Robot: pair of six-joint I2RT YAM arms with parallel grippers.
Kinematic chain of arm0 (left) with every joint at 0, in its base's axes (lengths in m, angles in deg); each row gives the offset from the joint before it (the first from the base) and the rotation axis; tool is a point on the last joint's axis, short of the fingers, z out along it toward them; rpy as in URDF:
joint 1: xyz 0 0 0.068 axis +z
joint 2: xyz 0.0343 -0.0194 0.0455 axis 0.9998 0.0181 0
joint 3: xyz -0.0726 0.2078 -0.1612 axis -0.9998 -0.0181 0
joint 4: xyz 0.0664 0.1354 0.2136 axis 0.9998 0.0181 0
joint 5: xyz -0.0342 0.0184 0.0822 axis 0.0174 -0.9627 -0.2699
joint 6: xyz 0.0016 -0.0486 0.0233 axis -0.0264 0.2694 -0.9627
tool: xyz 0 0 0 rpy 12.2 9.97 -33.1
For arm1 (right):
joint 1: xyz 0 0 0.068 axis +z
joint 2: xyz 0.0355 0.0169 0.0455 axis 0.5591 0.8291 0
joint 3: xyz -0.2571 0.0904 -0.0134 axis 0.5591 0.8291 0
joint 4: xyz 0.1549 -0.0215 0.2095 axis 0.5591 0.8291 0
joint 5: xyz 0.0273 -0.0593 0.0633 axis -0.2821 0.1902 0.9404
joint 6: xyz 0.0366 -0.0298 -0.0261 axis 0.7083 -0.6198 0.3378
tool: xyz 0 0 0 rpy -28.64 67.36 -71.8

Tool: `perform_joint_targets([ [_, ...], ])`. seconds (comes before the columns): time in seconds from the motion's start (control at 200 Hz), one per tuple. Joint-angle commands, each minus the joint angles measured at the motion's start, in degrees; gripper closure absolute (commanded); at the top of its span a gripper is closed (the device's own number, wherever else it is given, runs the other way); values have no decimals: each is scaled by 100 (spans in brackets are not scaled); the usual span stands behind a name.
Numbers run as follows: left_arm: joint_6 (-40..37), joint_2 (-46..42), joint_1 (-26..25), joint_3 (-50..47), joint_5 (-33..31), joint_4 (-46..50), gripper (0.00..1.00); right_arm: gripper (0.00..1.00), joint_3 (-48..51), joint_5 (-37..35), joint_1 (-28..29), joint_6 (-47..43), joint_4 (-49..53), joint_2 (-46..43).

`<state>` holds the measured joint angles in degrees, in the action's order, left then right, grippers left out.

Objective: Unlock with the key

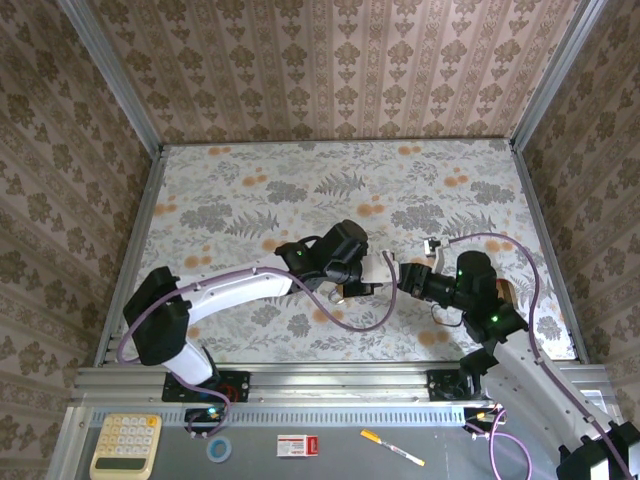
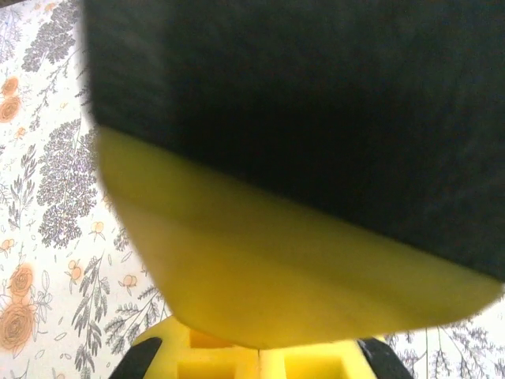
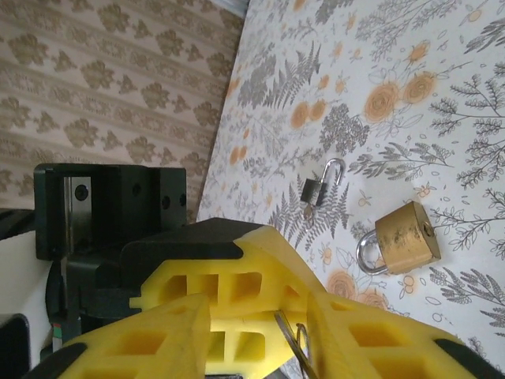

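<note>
My two grippers meet tip to tip over the middle of the flowered table (image 1: 250, 190). The left gripper (image 1: 374, 270) is shut. In its wrist view its yellow fingers (image 2: 237, 359) touch along a seam, behind a blurred yellow and black finger of the other gripper. The right gripper (image 3: 256, 306) is open, and its two yellow fingers (image 3: 158, 339) straddle the left gripper's tips. The key (image 3: 290, 341) shows there as a thin silvery strip with a small loop, pinched at the left tips. Its black head is hidden. A brass padlock (image 3: 404, 237) lies flat on the table beyond.
A small dark lock-like piece (image 3: 319, 186) with a silvery loop lies near the brass padlock. Purple cables (image 1: 345, 322) loop past both wrists. Patterned walls (image 1: 330, 70) close in the table. A calculator (image 1: 125, 445) and a pen (image 1: 392, 447) lie on the near ledge.
</note>
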<state>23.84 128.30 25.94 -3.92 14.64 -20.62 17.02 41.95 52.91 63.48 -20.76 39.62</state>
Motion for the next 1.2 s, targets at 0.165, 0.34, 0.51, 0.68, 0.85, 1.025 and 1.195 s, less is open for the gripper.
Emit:
perform_joint_targets([
  [0.165, -696, -347, -56, 22, -260, 805, 100, 55, -459, 1060, -90, -868, 743, 266],
  [0.34, -804, -346, -47, 139, -27, 1137, 100, 55, -420, 1281, -90, -1273, 991, 293],
  [0.51, -842, -193, -33, 486, 267, 1745, 100, 57, -518, 953, -83, -1882, 1589, 271],
  [0.68, -774, -97, 65, 813, 730, 2241, 100, 57, -398, 972, -80, -1982, 1316, 249],
  [0.85, -649, 222, 216, 1338, 1446, 3056, 100, 57, -206, 673, -20, -2126, 961, -103],
  [1.025, -674, 486, 274, 1656, 1578, 3814, 100, 56, 160, 270, 6, -2090, 307, -628],
  [1.195, -666, 375, 343, 1599, 1611, 4000, 100, 55, 586, 70, 198, -2118, -257, -1000],
])
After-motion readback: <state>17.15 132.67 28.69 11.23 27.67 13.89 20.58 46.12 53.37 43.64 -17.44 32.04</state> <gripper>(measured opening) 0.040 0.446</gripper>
